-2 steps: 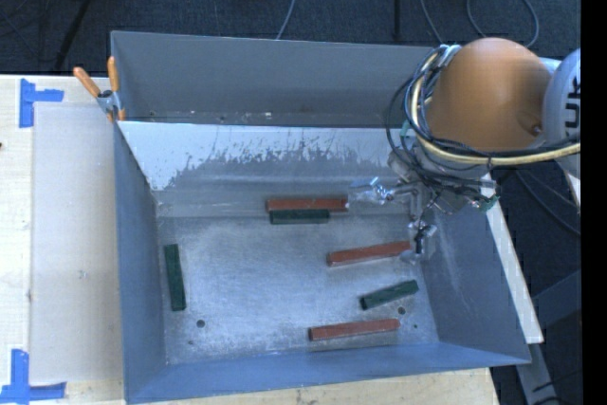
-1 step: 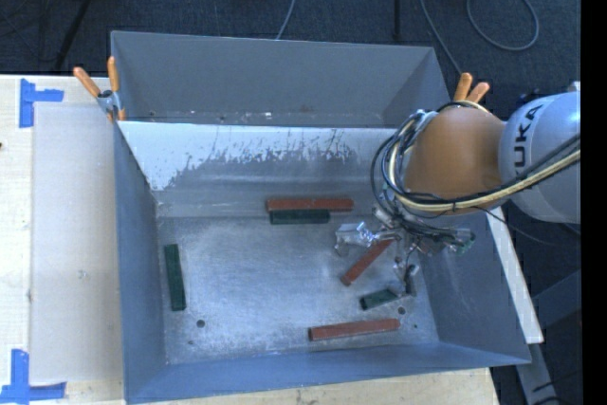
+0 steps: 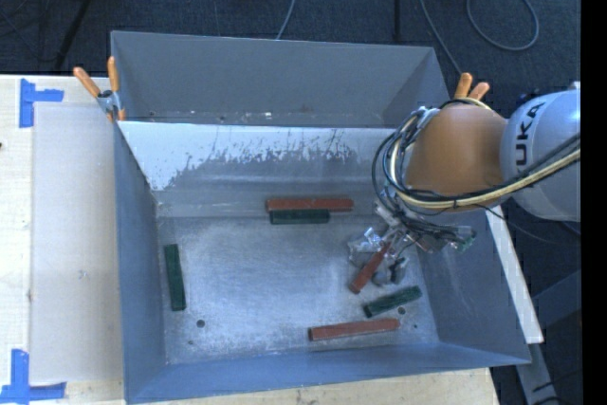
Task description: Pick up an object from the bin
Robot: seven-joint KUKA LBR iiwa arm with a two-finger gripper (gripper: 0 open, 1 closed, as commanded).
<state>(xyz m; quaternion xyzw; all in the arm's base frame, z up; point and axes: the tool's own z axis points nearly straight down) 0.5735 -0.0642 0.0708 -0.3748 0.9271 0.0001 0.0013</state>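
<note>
- Starting at the pincer (image 3: 381, 257), low over the floor of the bin (image 3: 266, 285): can't tell whether spread or pressed together, too much cable and metal crowding the tip.
- Directly beneath, poking out down and to the left: short reddish-brown bar (image 3: 364, 276), tilted, upper end tucked under the pincer. Touching or just clear of it, hard to say, so not calling that a grip.
- Handling guess for that bar: stiff, light, likely wood or plastic, nothing fragile, maybe a bit slick on the smooth faces. Best pinched across the narrow width near the middle to avoid swinging.
- Just below: stubby dark green bar (image 3: 392, 301), near the short one but apart, easy to bump.
- A little further down: flat reddish-brown strip (image 3: 353, 330), lying by the bin wall.
- Well off to the upper left: long reddish-brown bar (image 3: 308, 203) with a dark green stick (image 3: 299, 217) pressed alongside.
- Farthest out to the left: lone green bar (image 3: 174, 277), all by itself.
</note>
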